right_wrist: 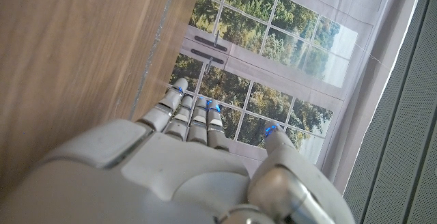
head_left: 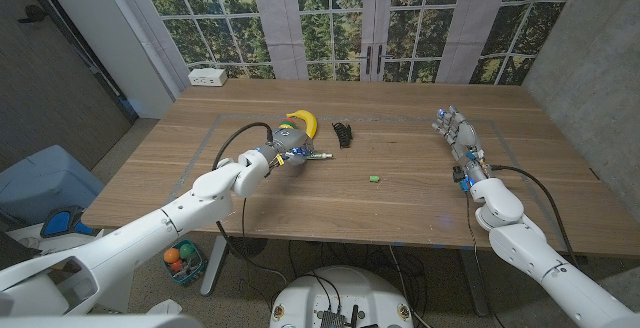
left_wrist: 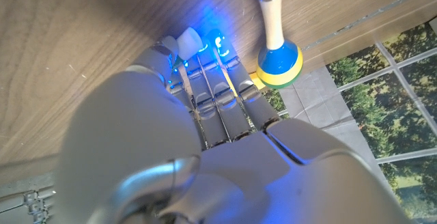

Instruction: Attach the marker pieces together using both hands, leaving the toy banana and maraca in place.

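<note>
1. Left robot hand (head_left: 283,155), 9 o'clock on the wooden table (head_left: 420,203), just below the yellow toy banana (head_left: 303,121); I cannot tell its grip
2. Small green plastic marker piece (head_left: 374,178) lies mid-table: probably light, stiff and slick, so pinch its sides
3. Right robot hand (head_left: 458,136), 3 o'clock, fingers straight, holding nothing
4. The left wrist view alone makes plain the cream-handled, blue-headed maraca (left_wrist: 278,60) beside the fingers
</note>
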`<state>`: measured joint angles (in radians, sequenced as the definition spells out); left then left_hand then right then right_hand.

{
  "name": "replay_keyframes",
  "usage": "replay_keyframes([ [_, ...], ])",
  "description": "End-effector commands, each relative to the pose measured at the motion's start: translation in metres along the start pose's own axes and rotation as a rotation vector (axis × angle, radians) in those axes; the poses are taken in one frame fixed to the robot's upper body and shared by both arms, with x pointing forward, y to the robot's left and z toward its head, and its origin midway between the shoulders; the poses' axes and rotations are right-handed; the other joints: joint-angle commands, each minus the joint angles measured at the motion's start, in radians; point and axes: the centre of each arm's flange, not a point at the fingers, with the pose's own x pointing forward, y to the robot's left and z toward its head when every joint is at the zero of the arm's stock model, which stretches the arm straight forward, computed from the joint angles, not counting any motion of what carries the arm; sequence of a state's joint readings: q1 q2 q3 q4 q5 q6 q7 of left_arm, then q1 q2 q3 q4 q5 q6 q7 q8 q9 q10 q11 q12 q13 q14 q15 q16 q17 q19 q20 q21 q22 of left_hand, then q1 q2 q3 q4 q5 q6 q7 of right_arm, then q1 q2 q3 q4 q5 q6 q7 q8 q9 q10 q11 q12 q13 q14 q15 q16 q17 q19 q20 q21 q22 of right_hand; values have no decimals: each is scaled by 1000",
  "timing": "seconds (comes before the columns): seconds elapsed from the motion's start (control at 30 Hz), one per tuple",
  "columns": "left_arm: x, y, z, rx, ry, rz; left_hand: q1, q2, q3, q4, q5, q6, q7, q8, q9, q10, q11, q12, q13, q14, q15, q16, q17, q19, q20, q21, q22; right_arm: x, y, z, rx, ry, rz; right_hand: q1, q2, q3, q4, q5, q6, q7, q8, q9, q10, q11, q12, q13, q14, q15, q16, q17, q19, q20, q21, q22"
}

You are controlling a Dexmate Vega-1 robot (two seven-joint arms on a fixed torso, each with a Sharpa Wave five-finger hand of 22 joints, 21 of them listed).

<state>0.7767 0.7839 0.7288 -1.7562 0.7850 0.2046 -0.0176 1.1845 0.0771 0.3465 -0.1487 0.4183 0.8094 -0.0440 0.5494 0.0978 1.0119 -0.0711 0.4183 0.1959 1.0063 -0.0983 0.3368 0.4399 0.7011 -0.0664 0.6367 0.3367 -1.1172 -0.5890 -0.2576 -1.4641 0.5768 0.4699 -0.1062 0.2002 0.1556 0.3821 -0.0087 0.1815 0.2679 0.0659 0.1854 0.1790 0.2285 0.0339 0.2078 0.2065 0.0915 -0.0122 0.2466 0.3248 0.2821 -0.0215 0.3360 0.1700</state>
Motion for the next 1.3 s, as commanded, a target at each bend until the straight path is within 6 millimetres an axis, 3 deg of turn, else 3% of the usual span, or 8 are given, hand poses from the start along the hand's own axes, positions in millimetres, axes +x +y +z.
replay_keyframes([
  [0.03, 5, 35, -12, -152, 54, 79, 23, 53, 10, 17, 23, 16, 26, 26, 537, 131, -135, 153, 571, 75, -136, -8, 7, 8, -44, 18, 1, -2, -1, 3, -5, -8, 0, -1, -5, 4, -3, 0, 6, -1, 6, 2, 7, -4, -1, 2, 8, 0, 3, 1, 9, 0, -8, 4],
  [0.27, 6, 48, -18, -165, 72, 105, -29, 30, 25, 35, 116, -18, 36, 113, 642, 108, -136, 224, 715, 122, -135, -30, 51, 2, -44, 75, -11, -1, 0, 4, -17, -5, 3, 15, -9, 11, -19, 2, 6, -2, 6, 1, 7, -5, -1, 2, 11, 0, 0, -6, 14, 1, -10, 4],
  [0.43, 6, 53, -22, -177, 72, 124, -37, 26, 32, 37, 134, -26, 39, 131, 663, 104, -137, 237, 742, 132, -134, -31, 66, 5, -43, 89, -13, 0, 3, 7, -69, 9, 22, 36, -13, 20, -39, 2, 6, -3, 6, 1, 9, -5, -1, 2, 18, 0, -3, -14, 16, 2, -15, 4],
  [0.47, 6, 53, -23, -183, 70, 130, -39, 25, 33, 37, 137, -25, 38, 134, 666, 104, -137, 237, 743, 133, -134, -31, 68, 6, -42, 91, -14, 0, 3, 8, -84, 14, 26, 49, -15, 26, -51, 2, 9, -5, 8, 1, 10, -5, -1, 1, 19, 1, -5, -18, 19, 2, -16, 4],
  [0.5, 6, 54, -24, -189, 66, 133, -39, 24, 34, 37, 138, -25, 39, 135, 668, 103, -137, 237, 744, 134, -134, -31, 69, 7, -42, 92, -14, -1, 3, 9, -97, 18, 26, 94, -22, 43, -94, 0, 11, 1, 9, 1, 12, 0, -1, 0, 28, 8, -9, -32, 29, 11, -23, 4],
  [0.73, 10, 64, -30, -234, 45, 111, -45, 13, 40, 36, 154, -21, 35, 151, 680, 108, -137, 240, 748, 141, -134, -32, 83, 7, -43, 101, -18, -3, 8, 16, -221, 34, 36, 180, -21, 73, -157, 8, 37, -13, 16, 1, 40, -7, 6, 0, 92, 26, 11, -43, 68, 47, -25, 7],
  [0.97, 11, 68, -32, -232, 29, 130, -50, 7, 47, 36, 167, -19, 34, 152, 674, 109, -137, 241, 752, 145, -134, -34, 94, 4, -43, 107, -22, -10, 14, 26, -367, 36, 46, 236, -22, 86, -170, 13, 84, -21, 30, 3, 81, -16, 19, 5, 164, 6, 49, -30, 91, 65, -26, 12],
  [1.3, 9, 67, -32, -286, -4, 147, -56, 2, 55, 36, 181, -20, 34, 158, 675, 108, -137, 241, 753, 145, -134, -38, 107, -1, -45, 115, -25, -20, 22, 37, -526, 43, 69, 294, -35, 95, -181, 16, 123, -26, 41, 5, 108, -20, 27, 12, 164, -3, 56, -19, 101, 81, -28, 14],
])
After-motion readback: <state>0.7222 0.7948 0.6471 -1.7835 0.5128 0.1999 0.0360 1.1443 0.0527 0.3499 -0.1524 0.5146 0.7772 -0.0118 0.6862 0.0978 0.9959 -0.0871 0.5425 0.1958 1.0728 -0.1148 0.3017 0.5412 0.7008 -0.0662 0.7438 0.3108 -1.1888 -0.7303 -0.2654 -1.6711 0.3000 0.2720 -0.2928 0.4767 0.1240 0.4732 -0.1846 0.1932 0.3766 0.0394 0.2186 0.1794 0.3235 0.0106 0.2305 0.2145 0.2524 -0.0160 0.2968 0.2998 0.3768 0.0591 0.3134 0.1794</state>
